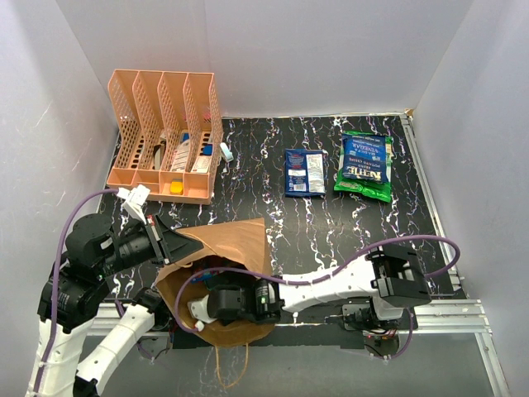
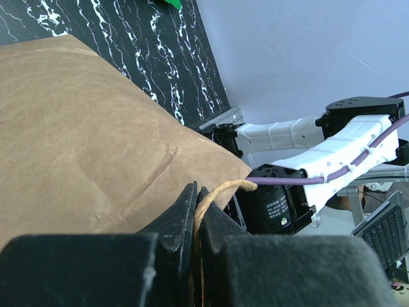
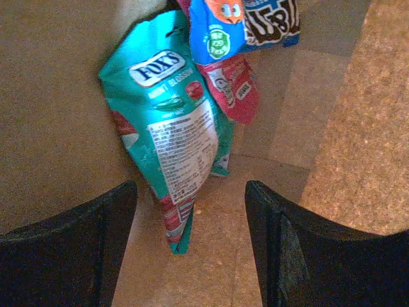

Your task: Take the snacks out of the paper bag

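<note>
- Left gripper (image 2: pixel 197 211) was fully closed, pinching the twisted handle (image 2: pixel 223 190) of the paper bag (image 2: pixel 83 147). It held the mouth up and open toward the right arm.
- Right gripper (image 3: pixel 190 195) was inside the bag, fingers wide apart, nothing between the pads yet.
- Teal packet (image 3: pixel 169 121) lay just ahead of the right fingers against the bag's left inner wall, its lower tip pointing into the gap between them.
- Red packet (image 3: pixel 236 89) and a blue packet (image 3: pixel 243 25) sat deeper in, touching and partly overlapping the teal one's top edge.
- Green bag (image 1: pixel 364 167) and dark blue packet (image 1: pixel 304 171) lay side by side on the table (image 1: pixel 331 231), far right, right of the organizer (image 1: pixel 161 136), so roughly half the job looked done.
- Step in hand: grab the teal packet. Best to push forward a bit more so the pads straddle the body of the packet, not only the thin bottom tip, then close.
- Should keep the left finger off the bag wall, or paper gets pinched along with the packet.
- Shiny film would likely slip, so close firmly and pull straight back out through the mouth.
- The left grip should hold, otherwise the mouth could sag onto the right arm.
- Risk: the red packet could drag along or shift deeper.
</note>
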### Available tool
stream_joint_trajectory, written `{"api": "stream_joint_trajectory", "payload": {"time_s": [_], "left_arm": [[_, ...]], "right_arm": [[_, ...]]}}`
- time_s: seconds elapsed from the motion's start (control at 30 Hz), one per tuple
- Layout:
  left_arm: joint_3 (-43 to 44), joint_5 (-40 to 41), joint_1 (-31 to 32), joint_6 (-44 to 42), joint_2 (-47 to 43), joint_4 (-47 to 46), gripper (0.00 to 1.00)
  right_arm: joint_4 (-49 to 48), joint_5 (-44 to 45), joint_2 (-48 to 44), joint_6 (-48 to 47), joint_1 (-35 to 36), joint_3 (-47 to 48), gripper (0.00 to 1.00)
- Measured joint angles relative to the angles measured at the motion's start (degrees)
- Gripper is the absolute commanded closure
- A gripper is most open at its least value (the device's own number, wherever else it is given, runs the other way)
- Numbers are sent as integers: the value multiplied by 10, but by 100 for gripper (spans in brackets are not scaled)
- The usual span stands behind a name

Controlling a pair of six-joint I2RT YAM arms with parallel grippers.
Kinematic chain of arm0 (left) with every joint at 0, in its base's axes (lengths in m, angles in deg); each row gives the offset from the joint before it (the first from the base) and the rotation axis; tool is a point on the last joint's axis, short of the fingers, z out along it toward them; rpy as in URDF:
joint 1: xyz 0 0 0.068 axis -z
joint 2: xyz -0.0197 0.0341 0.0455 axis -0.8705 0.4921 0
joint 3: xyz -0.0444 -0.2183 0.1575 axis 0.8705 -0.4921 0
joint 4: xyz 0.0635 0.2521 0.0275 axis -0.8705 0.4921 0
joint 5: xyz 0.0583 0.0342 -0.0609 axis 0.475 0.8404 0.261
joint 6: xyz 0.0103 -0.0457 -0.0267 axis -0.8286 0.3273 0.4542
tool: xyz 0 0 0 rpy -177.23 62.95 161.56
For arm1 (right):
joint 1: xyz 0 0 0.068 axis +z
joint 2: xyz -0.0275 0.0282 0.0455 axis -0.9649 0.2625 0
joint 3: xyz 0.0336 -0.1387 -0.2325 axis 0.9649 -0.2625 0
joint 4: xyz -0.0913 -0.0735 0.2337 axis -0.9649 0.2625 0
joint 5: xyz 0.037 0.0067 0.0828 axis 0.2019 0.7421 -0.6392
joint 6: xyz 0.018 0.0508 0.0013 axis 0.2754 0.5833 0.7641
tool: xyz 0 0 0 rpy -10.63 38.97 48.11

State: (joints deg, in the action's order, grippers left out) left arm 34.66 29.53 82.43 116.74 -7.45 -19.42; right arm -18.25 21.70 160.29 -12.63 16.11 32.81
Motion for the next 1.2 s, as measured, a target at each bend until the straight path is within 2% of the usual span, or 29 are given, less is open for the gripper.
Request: {"api": "stream_joint_trajectory", "payload": {"time_s": [0.3,0.7,0.8,0.93,1.07,1.13,1.2], "left_arm": [[2,-14,0,-10,8,1,100],[10,-22,0,-26,21,3,100],[10,-24,0,-27,22,3,100],[11,-24,0,-28,24,4,100],[11,-24,0,-28,25,5,100],[11,-24,0,-28,25,6,100],[11,-24,0,-28,25,7,100]], "right_arm": [[-5,-3,40,0,-37,16,29],[-18,-36,40,2,-74,1,29],[-22,-42,45,2,-87,1,32],[-37,-43,67,1,-103,1,44],[-50,-46,76,0,-108,0,74],[-58,-48,76,2,-108,0,85],[-66,-52,76,2,-109,0,90]]}}
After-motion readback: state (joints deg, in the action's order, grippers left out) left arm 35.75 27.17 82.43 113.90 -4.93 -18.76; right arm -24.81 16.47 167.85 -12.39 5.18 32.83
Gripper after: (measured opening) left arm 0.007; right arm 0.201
